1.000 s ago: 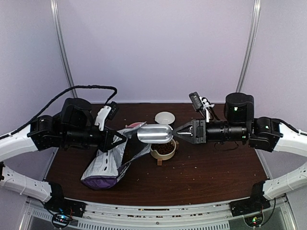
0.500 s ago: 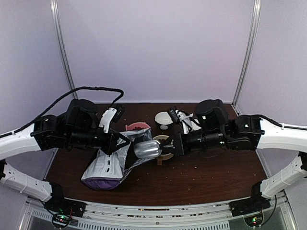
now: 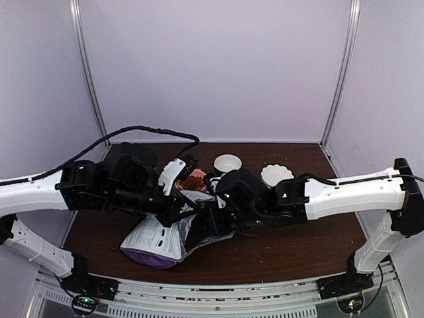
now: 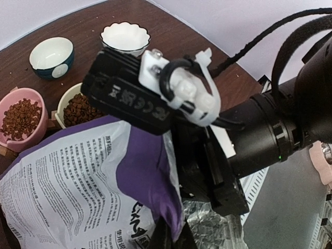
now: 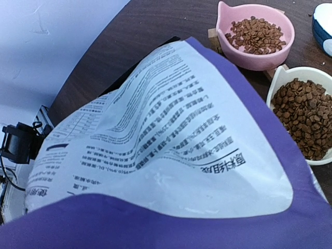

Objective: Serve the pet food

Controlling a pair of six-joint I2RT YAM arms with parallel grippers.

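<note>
The pet food shows as brown kibble in a pink bowl (image 5: 257,33) and in a cream bowl (image 5: 306,116); both also show in the left wrist view, pink (image 4: 21,116) and cream (image 4: 80,109). The purple-and-white bag (image 3: 156,238) lies left of centre. My left gripper (image 4: 174,239) is shut on the bag's purple top edge and holds its mouth up. My right arm (image 3: 245,195) reaches into the bag's mouth. Its fingers and the metal scoop are hidden by the bag (image 5: 171,140), which fills the right wrist view.
A blue-and-white bowl (image 3: 227,163) and a white scalloped bowl (image 3: 276,175) stand empty at the back of the brown table (image 3: 298,245). The right wrist's camera mount (image 4: 155,88) hangs close above the bag. Stray kibble lies scattered on the tabletop.
My right arm has swung left from above the cream bowl, lowering the scoop into the bag's mouth, where it is now hidden. My left gripper has kept its hold on the bag, shifting slightly right.
</note>
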